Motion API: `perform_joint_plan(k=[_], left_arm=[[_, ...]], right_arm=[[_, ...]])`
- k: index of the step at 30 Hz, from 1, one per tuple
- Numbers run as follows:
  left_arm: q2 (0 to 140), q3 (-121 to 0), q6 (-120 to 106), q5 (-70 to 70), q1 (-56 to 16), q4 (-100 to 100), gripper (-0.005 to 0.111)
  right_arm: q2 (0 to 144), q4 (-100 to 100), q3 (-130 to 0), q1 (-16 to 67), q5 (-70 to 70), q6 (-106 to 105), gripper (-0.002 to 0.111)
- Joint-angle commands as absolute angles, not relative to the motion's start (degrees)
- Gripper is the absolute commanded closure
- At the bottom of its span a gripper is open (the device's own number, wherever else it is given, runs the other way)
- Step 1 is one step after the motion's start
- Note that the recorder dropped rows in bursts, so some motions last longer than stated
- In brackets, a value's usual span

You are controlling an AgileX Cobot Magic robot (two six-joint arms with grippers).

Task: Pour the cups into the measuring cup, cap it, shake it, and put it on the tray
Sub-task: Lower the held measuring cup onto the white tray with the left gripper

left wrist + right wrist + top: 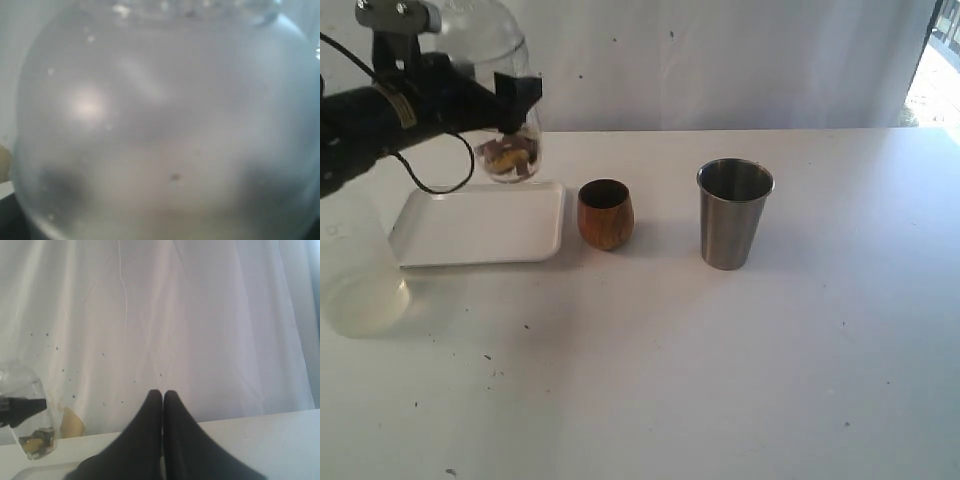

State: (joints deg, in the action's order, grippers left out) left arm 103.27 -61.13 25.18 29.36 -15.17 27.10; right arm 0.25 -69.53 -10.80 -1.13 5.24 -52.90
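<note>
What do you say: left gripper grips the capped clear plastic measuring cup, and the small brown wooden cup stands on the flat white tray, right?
No. The exterior view shows the small brown wooden cup on the table beside the flat white tray, not on it. The left gripper does grip the capped clear measuring cup.

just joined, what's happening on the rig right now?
The left gripper holds the measuring cup, cap on, up by the far edge of the tray; it is not set down yet. Brown and yellow bits sit in its bottom. The wooden cup and steel tumbler stand on the table and look empty. The right gripper is shut, holding nothing.
</note>
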Motion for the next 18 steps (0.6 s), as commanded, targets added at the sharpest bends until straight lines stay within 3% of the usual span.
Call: perform_joint_plan(k=[1,18], left_arm=[[109.18,-63.45,10.43,34.22,-15.42,20.31,0.107],[117.67,-65.37,11.71,34.00,-15.42,8.48,0.107]], right_arm=[[0.00,-69.32,-10.57,-1.22,5.05,-52.64,0.108],[0.00,-69.32,-10.57,-1.22,5.05,-52.64,0.108]])
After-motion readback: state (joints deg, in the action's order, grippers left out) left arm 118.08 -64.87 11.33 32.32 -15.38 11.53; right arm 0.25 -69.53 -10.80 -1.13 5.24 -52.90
